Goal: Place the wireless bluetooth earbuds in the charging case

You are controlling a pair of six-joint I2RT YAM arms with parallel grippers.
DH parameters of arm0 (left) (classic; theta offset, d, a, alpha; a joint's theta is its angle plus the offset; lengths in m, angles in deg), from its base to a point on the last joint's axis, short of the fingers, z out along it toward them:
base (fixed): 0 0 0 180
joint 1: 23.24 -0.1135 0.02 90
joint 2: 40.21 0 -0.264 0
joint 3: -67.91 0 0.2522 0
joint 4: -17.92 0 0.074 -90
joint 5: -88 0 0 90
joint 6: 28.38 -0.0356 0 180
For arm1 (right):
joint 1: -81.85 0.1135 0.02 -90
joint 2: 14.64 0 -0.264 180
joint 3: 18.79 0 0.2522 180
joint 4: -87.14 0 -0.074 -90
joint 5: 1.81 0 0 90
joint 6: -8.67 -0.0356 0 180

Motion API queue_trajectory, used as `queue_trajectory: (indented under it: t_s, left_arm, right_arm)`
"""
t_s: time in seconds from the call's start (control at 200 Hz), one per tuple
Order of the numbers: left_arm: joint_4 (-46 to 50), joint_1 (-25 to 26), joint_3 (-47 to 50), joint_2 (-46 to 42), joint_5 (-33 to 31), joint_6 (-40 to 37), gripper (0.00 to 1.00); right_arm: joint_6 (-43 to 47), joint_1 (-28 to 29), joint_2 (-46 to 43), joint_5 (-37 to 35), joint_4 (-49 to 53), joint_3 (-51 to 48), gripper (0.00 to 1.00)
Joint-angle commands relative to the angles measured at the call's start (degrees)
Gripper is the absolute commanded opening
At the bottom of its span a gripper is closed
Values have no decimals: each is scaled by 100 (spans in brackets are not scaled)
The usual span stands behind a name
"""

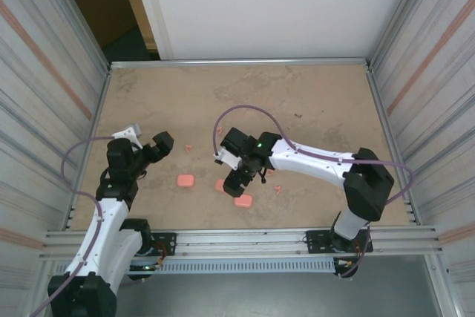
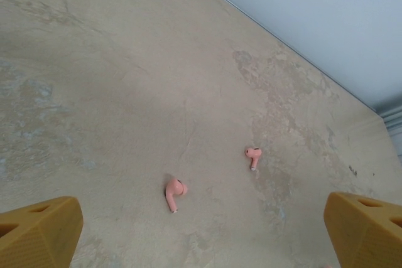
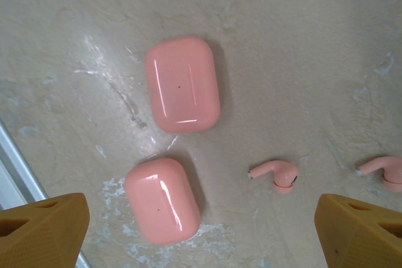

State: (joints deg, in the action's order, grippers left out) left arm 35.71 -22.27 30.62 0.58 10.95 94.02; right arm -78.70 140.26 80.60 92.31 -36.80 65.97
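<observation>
Top view: left gripper [image 1: 148, 139] is hanging over the left side of the desk [image 1: 312, 94] with fingers spread; right gripper [image 1: 236, 161] is reaching over the middle, where three pink charging cases [image 1: 185, 181] are lying, one partly under it, and tiny pink earbuds [image 1: 188, 148] are lying scattered, none in a case. Left wrist: yellow fingers [image 2: 38, 233] are standing wide apart, two earbuds [image 2: 174, 191] lying loose on bare desk beyond them. Right wrist: fingers [image 3: 361, 230] are standing wide apart and gripping nothing, two shut cases [image 3: 182, 84] lying close but not touching, two earbuds [image 3: 276, 174] lying beside them
</observation>
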Motion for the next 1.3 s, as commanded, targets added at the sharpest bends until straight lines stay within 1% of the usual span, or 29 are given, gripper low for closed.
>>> queue_trajectory:
  t_s: [0.0, 0.14, 0.381, 0.937, 1.193, 1.298]
  left_arm:
    - [138, 16, -165, -82, -167, -137, 99]
    - [202, 16, -171, -65, -314, -172, 99]
    - [133, 0, -170, -67, -311, -222, 99]
    - [58, 5, -249, 105, -306, -234, 99]
    - [89, 0, -269, 104, -313, -235, 99]
    - [97, 1, -283, 112, -310, -232, 99]
  right_arm:
    - [230, 190, 325, -289, 260, 302, 90]
    - [281, 331, 779, -363, 283, 573, 88]
    - [432, 450, 1344, -367, 261, 843, 83]
    - [624, 452, 1916, -298, 70, 1003, 77]
    - [632, 451, 2130, -358, 28, 1052, 70]
    - [621, 438, 2156, -361, -17, 1040, 64]
